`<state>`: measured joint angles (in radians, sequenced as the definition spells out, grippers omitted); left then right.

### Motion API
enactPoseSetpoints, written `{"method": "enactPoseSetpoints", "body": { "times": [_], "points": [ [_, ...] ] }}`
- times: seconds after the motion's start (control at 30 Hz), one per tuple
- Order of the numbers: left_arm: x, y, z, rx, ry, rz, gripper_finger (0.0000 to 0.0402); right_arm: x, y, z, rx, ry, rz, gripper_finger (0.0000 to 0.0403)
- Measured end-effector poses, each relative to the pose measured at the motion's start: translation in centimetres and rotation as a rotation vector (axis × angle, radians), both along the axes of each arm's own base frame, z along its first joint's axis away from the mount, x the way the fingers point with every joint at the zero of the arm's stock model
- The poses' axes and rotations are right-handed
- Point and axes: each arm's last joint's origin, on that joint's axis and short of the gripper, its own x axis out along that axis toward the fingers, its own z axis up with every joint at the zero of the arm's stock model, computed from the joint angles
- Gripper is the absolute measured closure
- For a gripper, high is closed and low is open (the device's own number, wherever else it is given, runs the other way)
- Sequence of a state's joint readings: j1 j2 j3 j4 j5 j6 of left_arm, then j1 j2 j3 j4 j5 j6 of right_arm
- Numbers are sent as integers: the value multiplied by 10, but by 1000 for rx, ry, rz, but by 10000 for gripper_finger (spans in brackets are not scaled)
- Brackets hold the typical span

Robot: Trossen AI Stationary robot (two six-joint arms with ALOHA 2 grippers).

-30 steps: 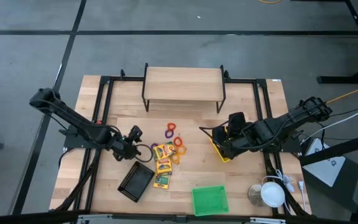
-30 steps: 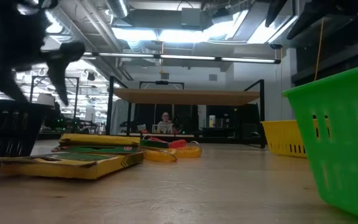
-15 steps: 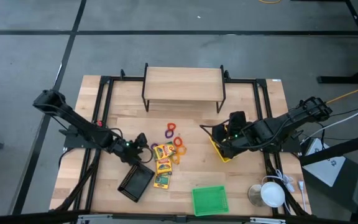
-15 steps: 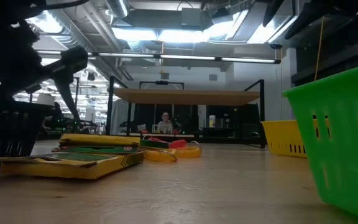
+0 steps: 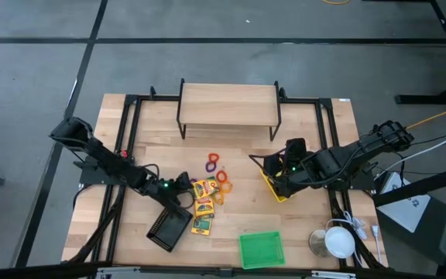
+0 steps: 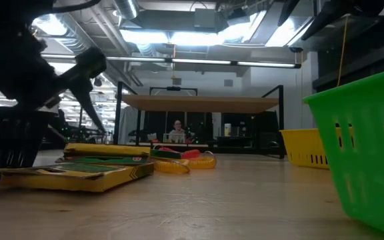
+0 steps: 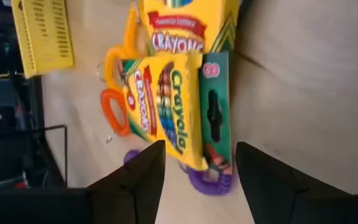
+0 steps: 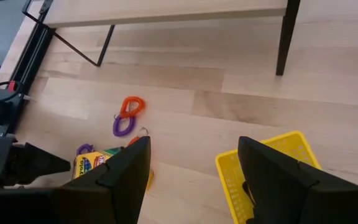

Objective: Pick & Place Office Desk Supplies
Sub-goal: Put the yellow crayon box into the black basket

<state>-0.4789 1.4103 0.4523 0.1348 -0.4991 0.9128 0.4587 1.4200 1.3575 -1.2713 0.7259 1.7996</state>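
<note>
Wood table (image 5: pixel 300 225) on a grey floor w/ a small wooden shelf (image 5: pixel 228 103) at the back, upper centre of the high view. Only the low view shows the room beyond: ceiling lights, and a person (image 6: pixel 177 131) seated far off, centre frame.

Left gripper (image 5: pixel 181 184) sits left of centre in the high view, just beside the crayon boxes (image 5: pixel 202 203); fingers apart, nothing between them. The left wrist view alone shows the box print; there the top box lies ahead of the spread fingers (image 7: pixel 135 186), w/ a purple ring (image 7: pixel 211 181) poking out under it.

Right gripper (image 5: pixel 283 172) is right of centre, over the yellow bin (image 5: pixel 272 185); fingers wide, holding nothing.

Count, high view: 3 crayon boxes in a column at centre, 1 yellow bin, 1 green bin (image 5: pixel 261 249) at bottom centre, 1 black mesh tray (image 5: pixel 168 226) lower left. Rings (image 5: pixel 215 167) lie bunched above the boxes: purple, red, orange visible, exact no. hard to tell since they overlap.

Green bin is cut off at the right edge of the low view.
</note>
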Motion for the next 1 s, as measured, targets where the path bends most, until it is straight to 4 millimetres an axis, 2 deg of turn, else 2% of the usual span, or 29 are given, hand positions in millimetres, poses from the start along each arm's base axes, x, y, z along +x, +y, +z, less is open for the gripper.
{"method": "enactPoseSetpoints", "body": {
  "times": [0.3,0.63,0.83,1.0],
  "points": [
    [0,-1,-1,-69,28,-31,208,1,-3,0,-1,1,-13,158],
    [7,13,-6,-91,57,9,208,6,-13,0,-16,13,-23,158],
    [16,15,-14,-19,23,2,208,10,-15,1,-16,-1,-13,158],
    [21,13,-11,10,-9,-32,223,10,-15,1,-13,3,-7,158]
  ]
}}
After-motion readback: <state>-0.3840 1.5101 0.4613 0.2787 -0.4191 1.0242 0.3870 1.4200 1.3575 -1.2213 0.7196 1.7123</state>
